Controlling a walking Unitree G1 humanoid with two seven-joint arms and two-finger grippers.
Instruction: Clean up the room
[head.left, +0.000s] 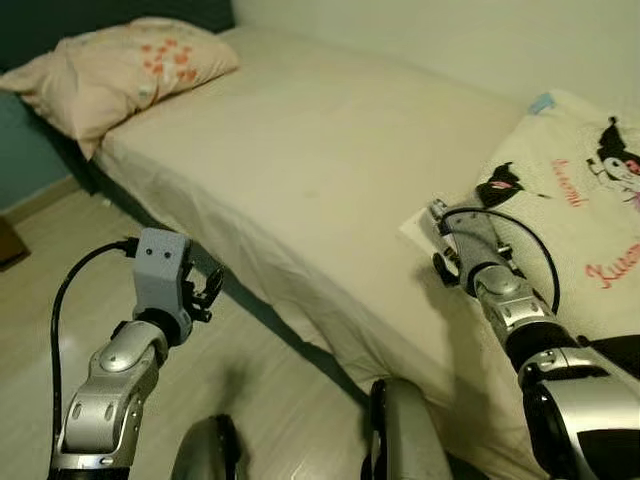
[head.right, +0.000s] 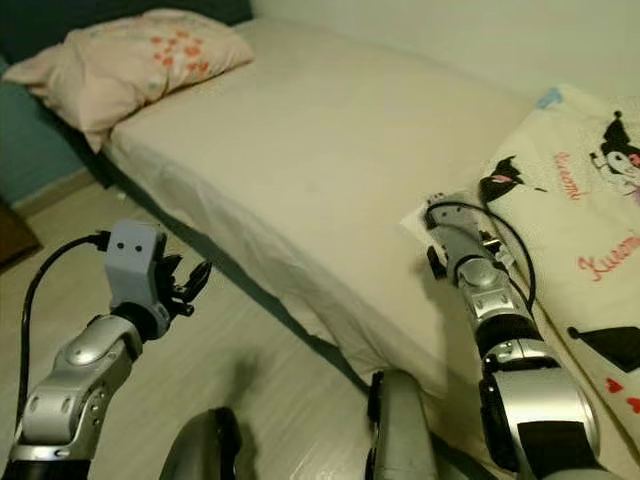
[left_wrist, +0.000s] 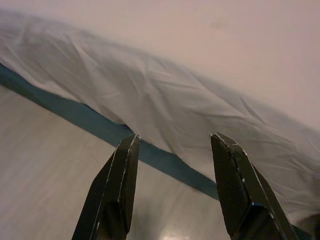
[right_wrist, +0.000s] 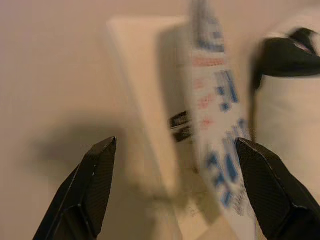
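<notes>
- We see a bed (head.left: 330, 170) running from upper left to lower right, covered by a cream sheet (head.left: 250, 240) that hangs over its side toward the wooden floor (head.left: 60, 270).
- A pillow (head.left: 120, 65) with orange flower prints lies at the head of the bed, touching the dark headboard area.
- A cream blanket (head.left: 570, 200) printed with black cartoon figures and red script lies bunched at the foot end, on the robot's right.
- We find no container in the pictures; the bed surface carries only the pillow, the blanket and a flat white item (right_wrist: 150, 100) at the blanket's edge.
- The right wrist view adds detail the head views lack: the flat white item carries a blurred strip of blue and red print (right_wrist: 217, 115), and the blanket's black patch sits just beside it.
- The right gripper (right_wrist: 175, 190) hovers over the mattress with its fingers spread wide; the flat item lies between and beyond the fingertips, not touched.
- The left gripper (left_wrist: 172, 150) hangs beside the bed, over the floor, fingers apart and holding nothing.
- The left wrist view shows the sheet's wrinkled overhang and a teal bed base (left_wrist: 90, 120) beneath it.
</notes>
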